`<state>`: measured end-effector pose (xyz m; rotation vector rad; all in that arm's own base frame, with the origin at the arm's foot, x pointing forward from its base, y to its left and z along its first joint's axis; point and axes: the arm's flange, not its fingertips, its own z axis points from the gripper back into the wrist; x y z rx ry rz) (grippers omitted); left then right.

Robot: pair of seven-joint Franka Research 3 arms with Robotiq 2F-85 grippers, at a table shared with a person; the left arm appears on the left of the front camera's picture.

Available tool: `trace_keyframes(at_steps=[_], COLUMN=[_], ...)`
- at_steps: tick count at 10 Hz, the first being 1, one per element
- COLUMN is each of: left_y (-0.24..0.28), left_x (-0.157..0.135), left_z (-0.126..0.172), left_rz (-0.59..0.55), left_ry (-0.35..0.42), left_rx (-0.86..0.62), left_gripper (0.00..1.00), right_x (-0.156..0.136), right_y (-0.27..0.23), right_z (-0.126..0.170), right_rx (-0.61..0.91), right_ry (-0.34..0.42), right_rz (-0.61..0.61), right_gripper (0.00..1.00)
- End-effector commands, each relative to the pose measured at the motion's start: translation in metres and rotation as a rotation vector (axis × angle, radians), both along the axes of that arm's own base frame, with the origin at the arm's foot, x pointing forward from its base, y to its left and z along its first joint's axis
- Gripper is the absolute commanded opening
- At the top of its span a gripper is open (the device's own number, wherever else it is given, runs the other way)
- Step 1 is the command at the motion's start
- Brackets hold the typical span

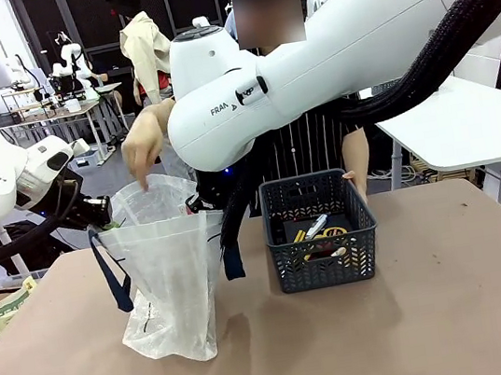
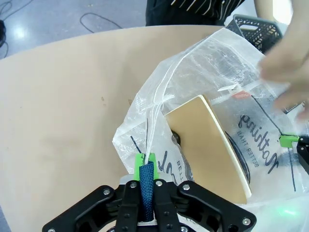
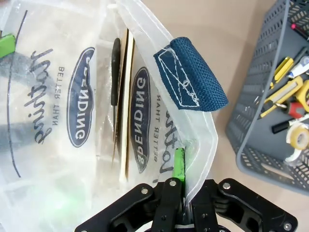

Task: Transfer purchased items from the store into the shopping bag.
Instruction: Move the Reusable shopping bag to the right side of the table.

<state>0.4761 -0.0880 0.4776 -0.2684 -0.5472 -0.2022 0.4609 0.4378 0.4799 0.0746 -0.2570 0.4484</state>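
Both arms reach inward. The left gripper [image 2: 147, 166] pinches the bag's [image 1: 165, 276] blue strap [image 2: 146, 189]; the right gripper [image 3: 182, 162] pinches its opposite rim. A person's hand [image 1: 143, 152] hangs over the open bag, with the basket [image 1: 324, 266] just beside it.

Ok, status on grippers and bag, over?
Left gripper and right gripper shut on shopping bag rim, mouth open. Tan flat item inside; tools in basket. Person's hand over the mouth.

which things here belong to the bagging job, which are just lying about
Job: translucent white plastic shopping bag with navy straps; black lattice plastic basket; yellow-handled tools inside; left end effector, right end effector, both gripping bag.
Lying about: white side table; green-printed paper bundle.
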Motion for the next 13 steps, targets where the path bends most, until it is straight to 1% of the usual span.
trace_keyframes(at_steps=[1,13], left_y=[0.003,0.003], left_x=[0.0015,0.0015], left_z=[0.0009,0.0009], left_rz=[-0.001,-0.001], left_ry=[-0.007,-0.007], left_rx=[0.004,0.004], left_gripper=[0.0,0.0], right_x=[-0.0016,-0.0016], right_y=[-0.0008,-0.0008], right_z=[-0.001,-0.001], right_rx=[0.003,0.003], right_ry=[-0.001,-0.001], right_rz=[-0.017,-0.017], right_gripper=[0.0,0.0])
